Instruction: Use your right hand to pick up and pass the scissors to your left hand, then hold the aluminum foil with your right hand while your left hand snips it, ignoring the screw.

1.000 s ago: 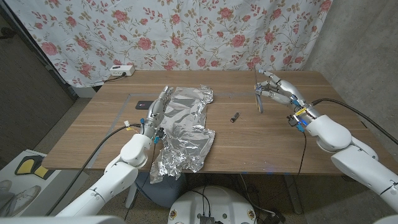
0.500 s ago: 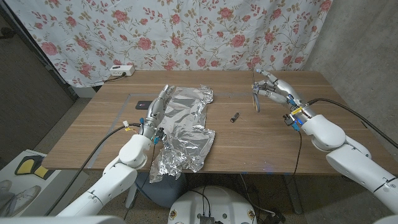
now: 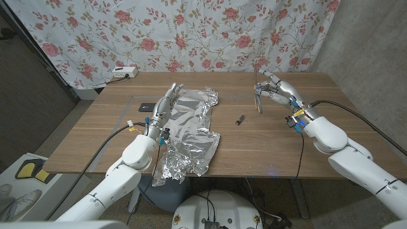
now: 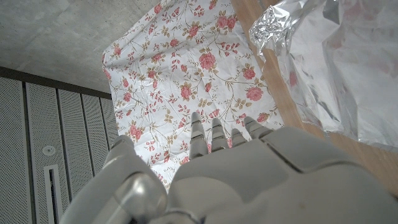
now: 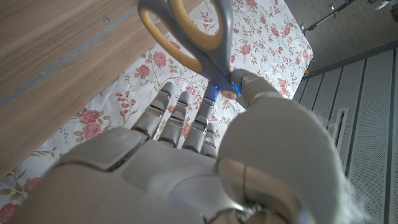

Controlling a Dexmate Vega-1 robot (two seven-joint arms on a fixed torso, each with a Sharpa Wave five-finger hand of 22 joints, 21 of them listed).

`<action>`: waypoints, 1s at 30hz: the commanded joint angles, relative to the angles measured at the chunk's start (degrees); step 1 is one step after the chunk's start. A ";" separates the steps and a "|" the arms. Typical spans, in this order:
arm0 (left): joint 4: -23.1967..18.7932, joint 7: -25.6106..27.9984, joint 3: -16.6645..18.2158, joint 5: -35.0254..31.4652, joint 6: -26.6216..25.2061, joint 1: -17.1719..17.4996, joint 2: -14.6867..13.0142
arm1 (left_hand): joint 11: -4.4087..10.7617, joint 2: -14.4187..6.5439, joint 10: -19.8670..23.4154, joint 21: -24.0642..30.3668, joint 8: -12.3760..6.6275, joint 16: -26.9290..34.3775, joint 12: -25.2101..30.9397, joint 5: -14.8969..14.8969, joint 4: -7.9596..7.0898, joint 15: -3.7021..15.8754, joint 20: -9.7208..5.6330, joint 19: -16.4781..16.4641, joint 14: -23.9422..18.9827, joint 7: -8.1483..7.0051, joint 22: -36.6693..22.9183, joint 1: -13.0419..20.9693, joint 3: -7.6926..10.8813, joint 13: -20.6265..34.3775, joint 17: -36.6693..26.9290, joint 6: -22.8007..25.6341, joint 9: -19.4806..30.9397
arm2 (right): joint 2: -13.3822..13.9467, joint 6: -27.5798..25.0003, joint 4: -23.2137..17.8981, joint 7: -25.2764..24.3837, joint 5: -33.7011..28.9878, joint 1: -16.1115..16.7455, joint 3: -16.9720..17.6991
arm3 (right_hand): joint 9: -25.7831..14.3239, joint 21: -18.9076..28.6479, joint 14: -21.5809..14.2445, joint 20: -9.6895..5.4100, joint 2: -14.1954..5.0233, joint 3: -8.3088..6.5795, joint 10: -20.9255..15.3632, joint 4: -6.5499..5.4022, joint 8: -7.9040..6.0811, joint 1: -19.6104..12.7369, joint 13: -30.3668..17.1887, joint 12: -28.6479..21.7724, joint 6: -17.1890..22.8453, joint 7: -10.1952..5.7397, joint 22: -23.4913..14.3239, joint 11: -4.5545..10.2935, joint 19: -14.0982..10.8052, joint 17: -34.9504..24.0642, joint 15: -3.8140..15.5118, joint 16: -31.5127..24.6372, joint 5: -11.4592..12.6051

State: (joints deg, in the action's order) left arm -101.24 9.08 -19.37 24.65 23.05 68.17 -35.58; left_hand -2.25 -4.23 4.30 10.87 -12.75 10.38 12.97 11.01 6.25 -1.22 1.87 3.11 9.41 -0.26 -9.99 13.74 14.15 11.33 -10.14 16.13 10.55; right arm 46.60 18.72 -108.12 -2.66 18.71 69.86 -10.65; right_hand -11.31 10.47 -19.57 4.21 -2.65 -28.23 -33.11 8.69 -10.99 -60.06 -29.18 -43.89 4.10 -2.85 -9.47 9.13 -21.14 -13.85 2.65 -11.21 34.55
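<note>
My right hand (image 3: 275,90) has carried the scissors (image 3: 257,100) toward the middle of the tabletop (image 3: 267,143) over the last second; they sat further to the right before, and now they hang closer to the screw (image 3: 240,119). My left hand (image 3: 163,105) has risen a little and still waits at the left edge of the aluminum foil (image 3: 188,130).

The right hand pinches the scissors up near the pivot, thumb against the fingers, and the tool is lifted clear of the wood. In the right wrist view the grey-and-orange handle loops (image 5: 186,31) stick out past the fingertips (image 5: 239,81), pointing away from the palm.

The left hand holds nothing. Its fingers are stretched out and a little apart, reaching along the foil's near-left border; they do not touch the sheet. In the left wrist view the fingertips (image 4: 214,127) point at the flowered curtain (image 4: 186,81), with the crumpled foil off to one side.

The foil lies spread on the tabletop, its lower end hanging over the front edge. The screw lies between the foil and the scissors, apart from both. A small dark object (image 3: 145,107) sits just left of the left hand.
</note>
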 commanded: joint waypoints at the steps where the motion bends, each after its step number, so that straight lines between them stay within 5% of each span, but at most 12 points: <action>1: -3.48 0.73 0.34 -0.61 -0.83 1.79 -0.50 | -0.50 -0.01 -0.04 0.12 -0.25 -0.04 0.16 -0.10 0.44 -0.33 0.32 0.25 0.26 0.20 -0.14 0.90 0.07 0.21 -0.07 0.67 0.13 | -0.13 -0.65 0.46 -0.57 -0.01 -1.05 -1.36 | -0.11 0.14 0.21 0.07 -0.23 -0.53 -1.20 -0.09 -0.12 0.20 -3.15 -0.53 0.41 -0.22 -0.12 1.56 0.10 0.03 9.05 -0.07 0.43; 17: -4.95 0.87 -0.30 -1.59 -3.04 1.77 -0.85 | 0.05 -0.58 -0.39 0.12 -0.84 -0.01 0.07 -0.49 1.52 -0.68 0.88 0.48 0.60 0.91 -0.12 2.55 1.03 0.25 -0.05 3.87 0.20 | -0.38 0.73 0.41 -0.70 0.66 -0.62 -2.05 | -0.12 0.18 0.30 -0.09 -0.20 -1.08 -0.98 -0.08 -0.13 0.46 -3.10 -0.71 0.55 -0.37 -0.12 1.73 0.15 0.05 9.06 -0.08 0.80; 30: -9.68 4.29 -2.02 -8.68 -8.71 0.64 -2.08 | -0.01 -2.22 -1.89 0.12 -0.97 -0.03 -0.32 -0.25 3.46 -1.57 1.67 0.62 1.13 -1.29 -0.05 7.10 3.59 0.32 -0.03 5.74 0.29 | -1.74 1.61 -0.14 -1.14 1.62 -0.59 -2.58 | -0.12 0.27 0.32 -0.02 -0.09 -1.54 -1.16 -0.03 -0.16 0.69 -3.05 -1.04 0.71 -0.44 -0.15 1.50 0.00 0.09 9.07 -0.09 1.16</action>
State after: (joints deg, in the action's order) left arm -107.20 10.85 -20.38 20.65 18.25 69.22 -36.75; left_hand -2.39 -6.31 2.49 10.87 -13.24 10.39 12.71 10.58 9.48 -2.27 3.02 3.55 9.83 -1.45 -9.85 19.93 17.25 11.33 -10.14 21.29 10.54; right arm 45.73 19.73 -107.93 -3.69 19.48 69.32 -12.66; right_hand -11.31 10.47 -19.26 4.21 -2.20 -29.12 -32.80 8.76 -10.99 -59.16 -29.18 -44.60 4.30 -3.07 -9.47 9.43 -21.14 -13.56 2.33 -11.21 35.21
